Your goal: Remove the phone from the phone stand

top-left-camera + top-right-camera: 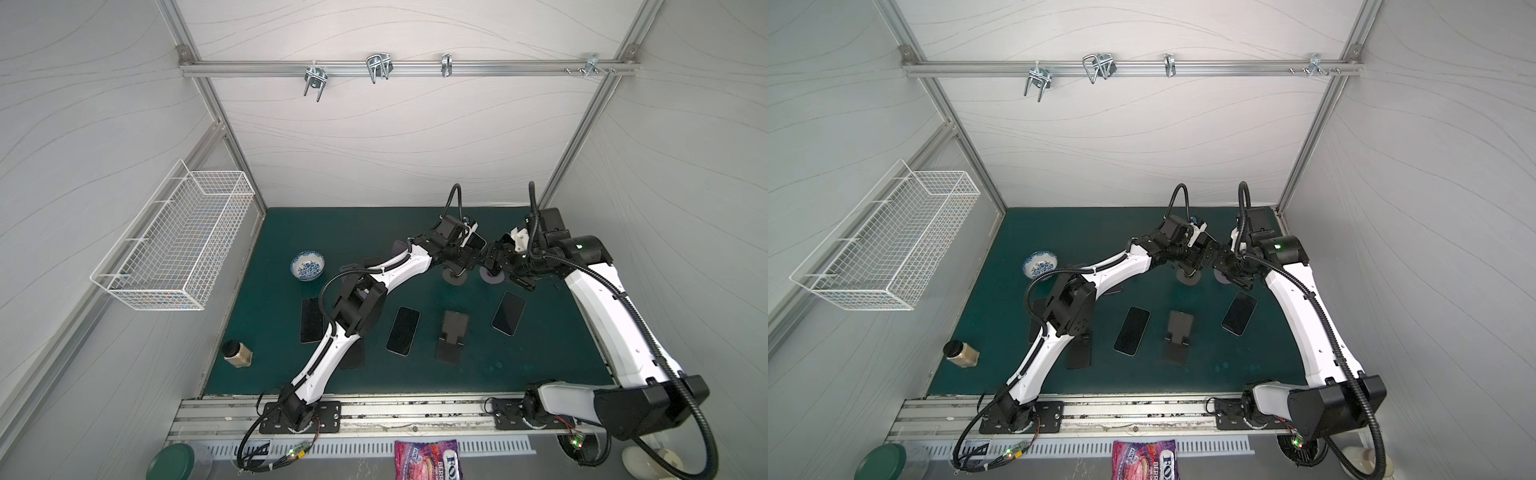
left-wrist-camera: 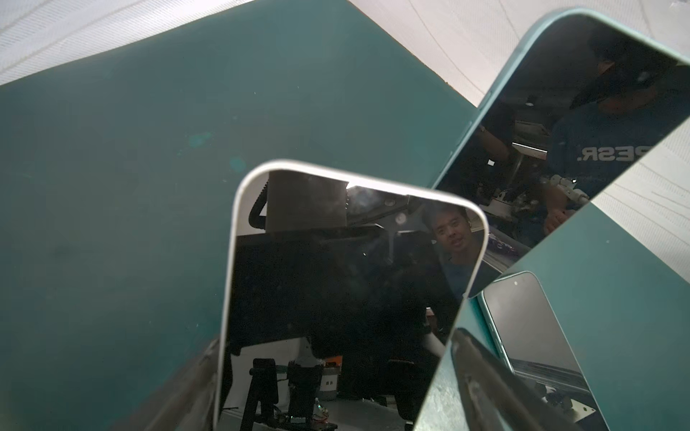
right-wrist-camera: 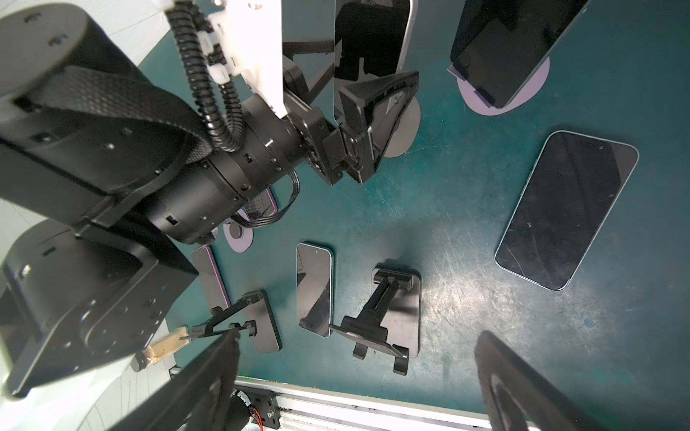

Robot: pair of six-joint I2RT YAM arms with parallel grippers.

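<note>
Left wrist view: white-edged phone (image 2: 336,283), dark screen toward the camera, leaning on the phone stand (image 1: 455,277), whose round grey base shows in both top views at the far middle of the green tabletop (image 1: 291,374). The left hand (image 2: 332,347) straddles this phone, fingers (image 2: 481,377) set wide on either flank. A sliver of tabletop shows between one finger and the phone's edge, so no grip is evident.

Just right of the phone stand, a lilac-based stand (image 1: 490,275) carries a teal-edged phone (image 2: 560,112). The right hand (image 3: 359,334) hovers beside it, fingers spread wide with nothing between them.

Containers: well left of the phone stand, a blue-and-white bowl (image 1: 308,266) holds small blue-and-white pieces. Farther left and nearer the robot, a dark-lidded jar (image 1: 237,354) holds tan matter. On the wall left of the bowl hangs a white wire basket (image 1: 174,245), whose contents cannot be told. Nearer the robot than the phone stand, several phones (image 1: 403,331) lie flat.
</note>
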